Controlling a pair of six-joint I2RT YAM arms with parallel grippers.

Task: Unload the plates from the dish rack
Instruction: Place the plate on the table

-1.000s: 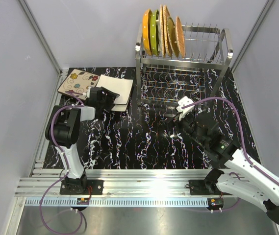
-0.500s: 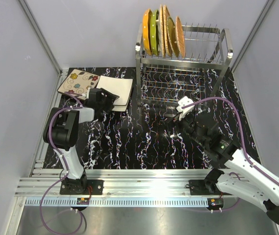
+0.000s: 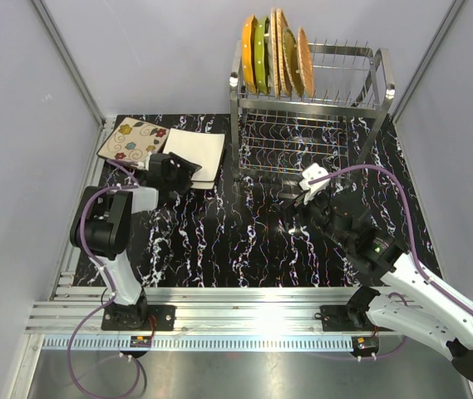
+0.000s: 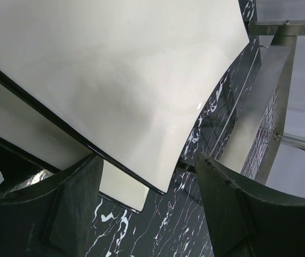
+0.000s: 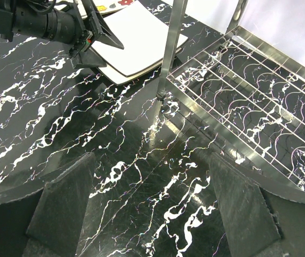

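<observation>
The dish rack (image 3: 382,81) stands at the back right. Its top tier holds an orange plate (image 3: 249,54), a green plate (image 3: 262,54), wicker plates (image 3: 282,50) and a dotted orange plate (image 3: 305,50), all on edge. A beige floral plate (image 3: 132,141) and two stacked white square plates (image 3: 199,150) lie flat at the left. My left gripper (image 3: 186,169) is open at the stack's near corner; the upper white plate (image 4: 120,80) pokes out between its spread fingers (image 4: 72,206), ungripped. My right gripper (image 5: 152,214) hangs open and empty over bare table before the rack's front left post (image 5: 171,48).
The rack's lower wire shelf (image 5: 259,101) holds nothing. The black marbled table (image 3: 219,241) is walled by grey panels left, right and behind. A purple cable (image 3: 361,170) loops above my right arm. The left gripper (image 5: 96,40) also shows in the right wrist view.
My left arm has shifted a little to the left and the gripper has edged slightly along the white stack. The right arm and all plates but the upper white one, which has shifted slightly toward the front, have stayed put.
</observation>
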